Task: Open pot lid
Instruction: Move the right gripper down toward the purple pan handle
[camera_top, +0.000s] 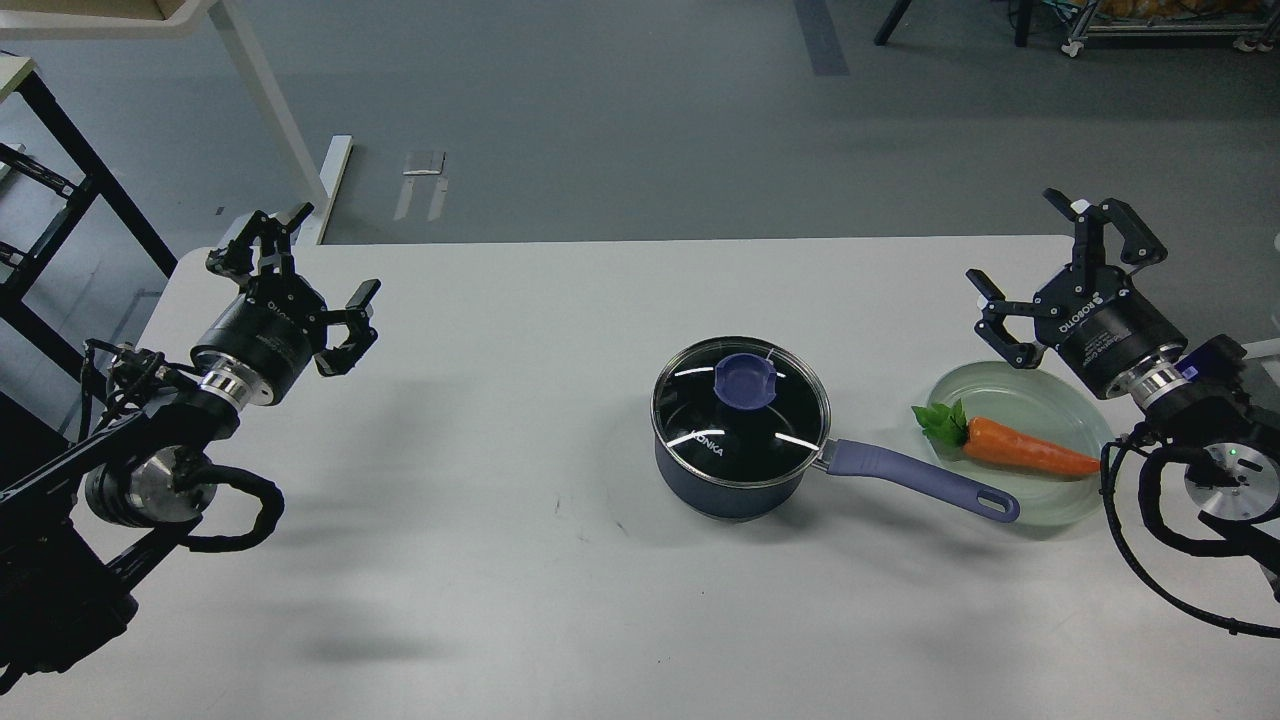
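Lid (741, 400): I see it seated flat on the pot, metal rim flush all round, its purple-blue knob (748, 380) at the centre and untouched.
Pot (725, 478): standing upright near the middle of the table (480, 560), its long handle (915, 478) running out to my right, with the end reaching the edge of the plate.
Plate (1050, 395): pale green glass, just right of the pot, with a carrot (1025, 448) lying on it.
Right gripper (1065, 275): fingers spread wide, holding nothing, raised near the plate's far rim and the nearer of my two claws to the knob.
Left gripper (322, 285): also splayed and empty, well apart from the pot at the table's left end.
Progress: I judge nothing has begun; the lid is not yet lifted.
Risk: the knob is small and smooth, so an off-centre pinch could slip. A skewed lift might catch the rim and drag the pot, swinging its handle into the plate. Reaching in from the right, my arm could clip the carrot.
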